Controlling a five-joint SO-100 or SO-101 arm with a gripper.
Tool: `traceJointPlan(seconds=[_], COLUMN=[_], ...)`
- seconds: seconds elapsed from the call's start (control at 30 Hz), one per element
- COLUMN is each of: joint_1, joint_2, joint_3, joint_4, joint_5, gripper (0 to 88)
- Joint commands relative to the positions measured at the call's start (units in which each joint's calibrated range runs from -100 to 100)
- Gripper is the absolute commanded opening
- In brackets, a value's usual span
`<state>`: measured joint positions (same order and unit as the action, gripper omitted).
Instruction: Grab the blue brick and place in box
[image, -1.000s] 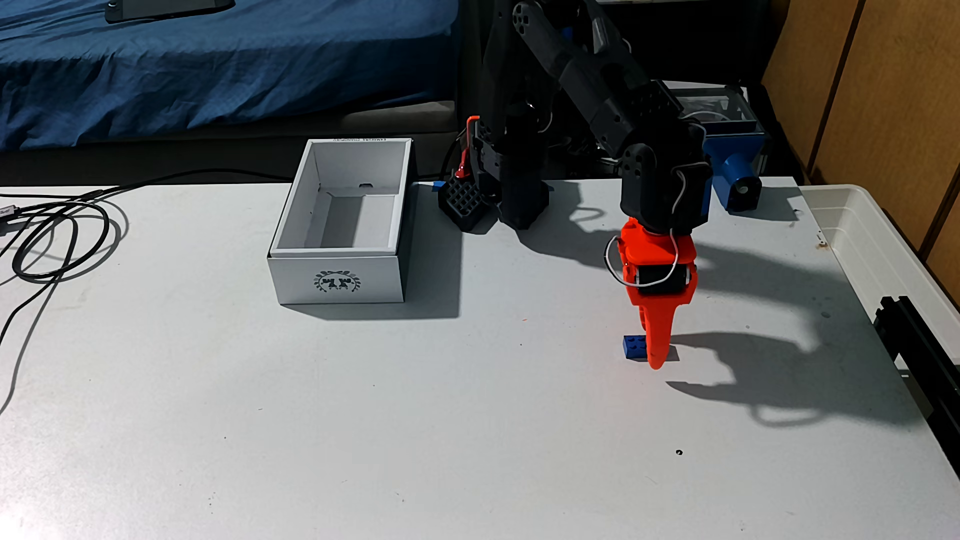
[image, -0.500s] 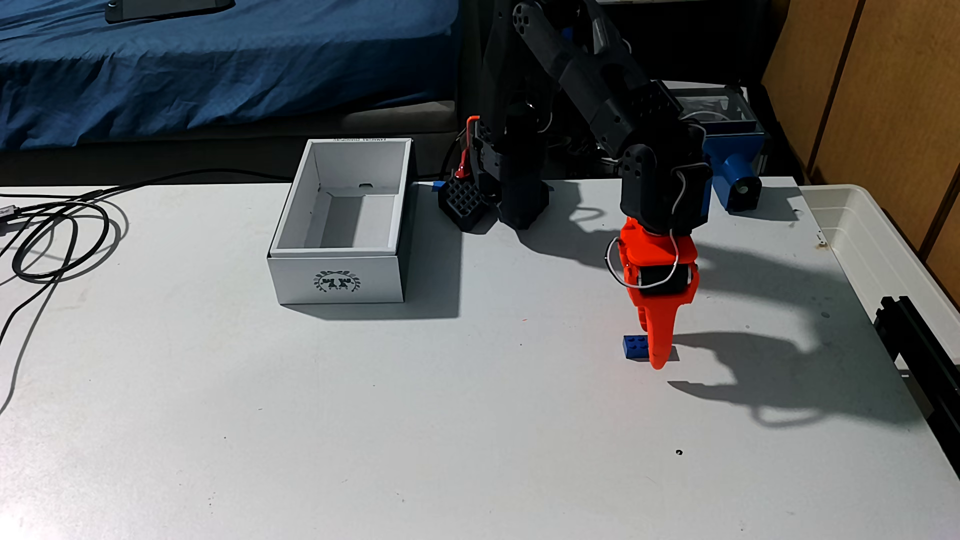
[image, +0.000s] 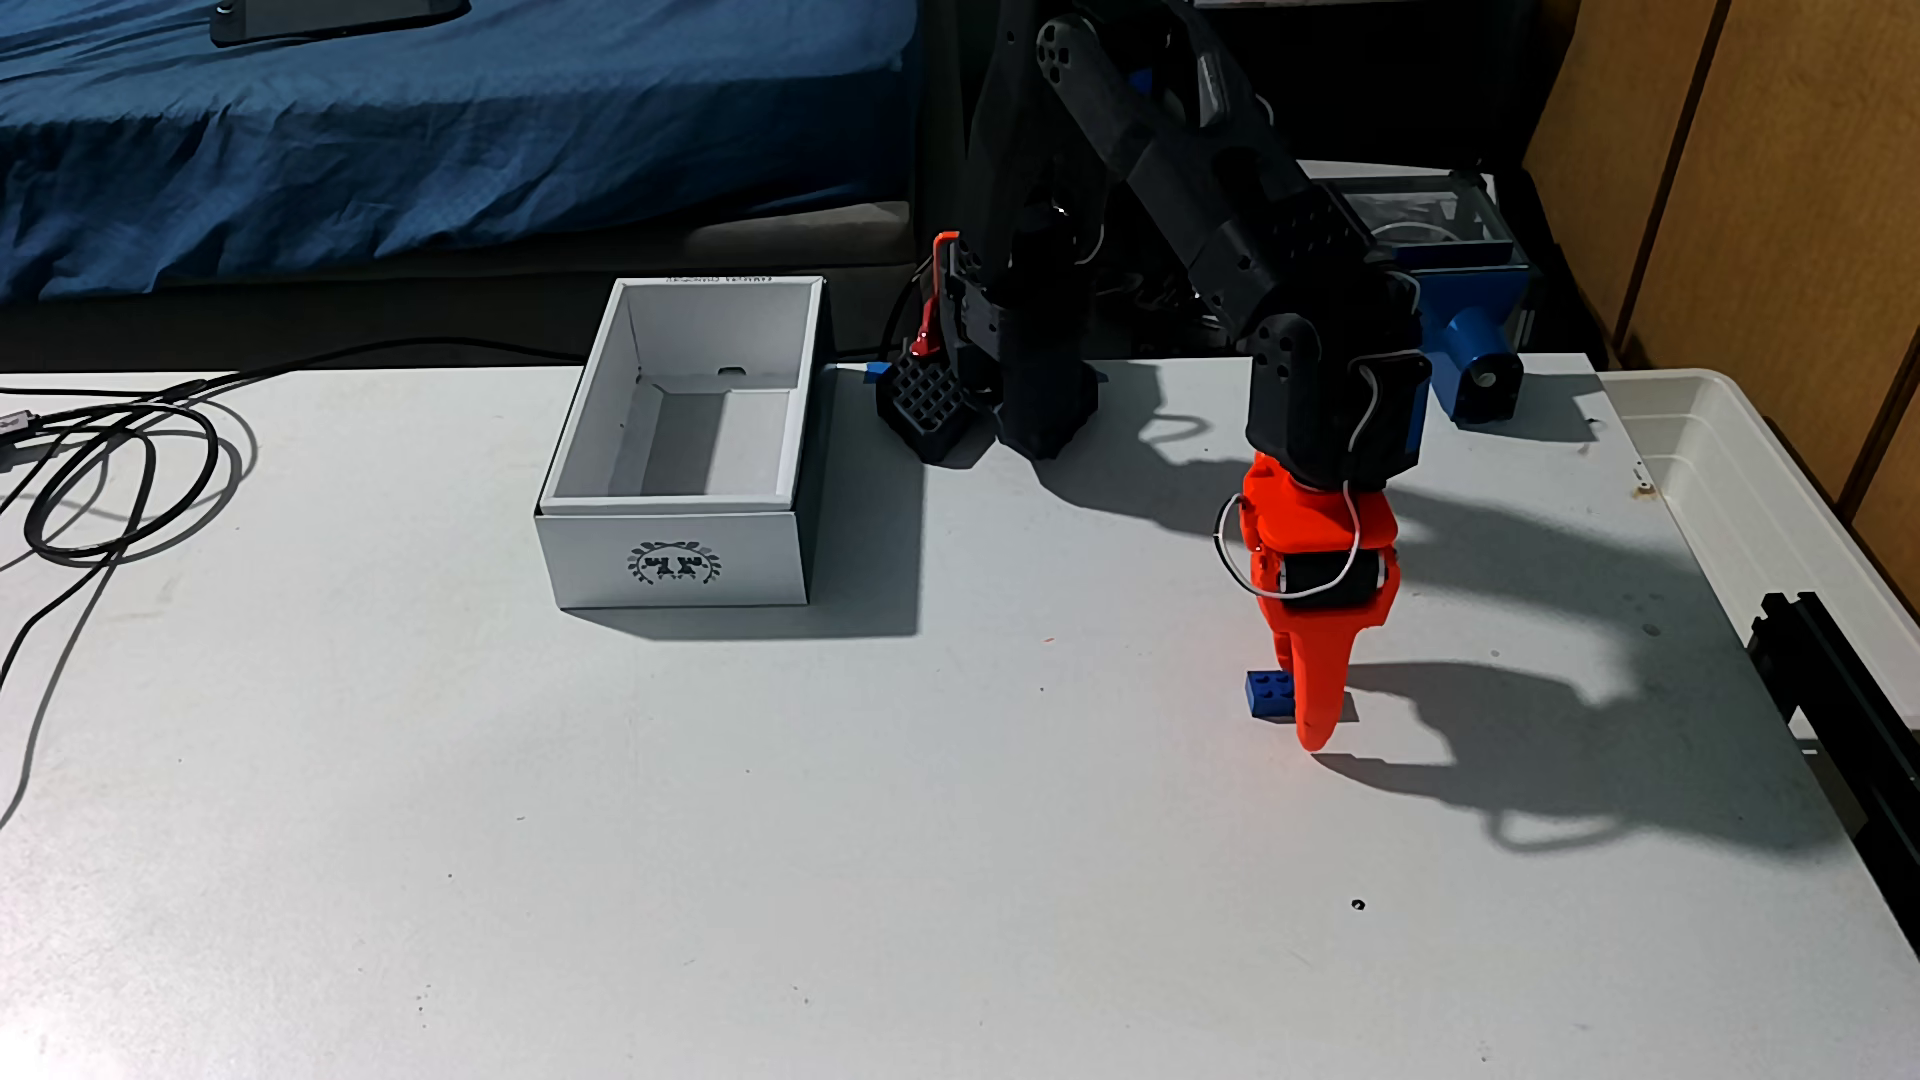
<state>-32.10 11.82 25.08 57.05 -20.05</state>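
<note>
Sitting flat on the white table (image: 935, 831), the blue brick (image: 1268, 694) peeks out at the left of the orange gripper (image: 1311, 727) — its right end is hidden behind the fingers. I cannot tell if the fingers are squeezing it or just standing around it. If the grip is only on one end, the brick could twist and drop on the way — the box (image: 675, 561) is well apart, off to the left.

On the table (image: 727, 831): 1 blue brick (image: 1268, 694), 1 white box (image: 675, 540), 1 translucent plastic tray (image: 1766, 498), 1 blue 3D-printed bracket (image: 1475, 348), 1 orange gripper (image: 1314, 727), 1 coiled black cable (image: 114, 478).
</note>
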Motion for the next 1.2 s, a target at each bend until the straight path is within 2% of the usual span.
traceJointPlan(seconds=[0.0, 0.17, 0.57, 0.77, 1.0, 1.17], joint_1=[-0.2, -0.1, 1.9, 5.4, 10.4, 16.6], joint_2=[0.3, 0.2, -1.0, -5.2, -15.3, -25.7], joint_3=[-0.8, -0.8, -1.9, -10.3, -11.4, -10.8], joint_4=[-0.2, -0.3, 0.8, 12.6, 20.6, 26.6], joint_5=[0.3, 0.3, 0.5, 0.5, 0.6, 5.1], gripper=[12.2, 1.1, 0.8, 0.8, 0.8, 0.8])
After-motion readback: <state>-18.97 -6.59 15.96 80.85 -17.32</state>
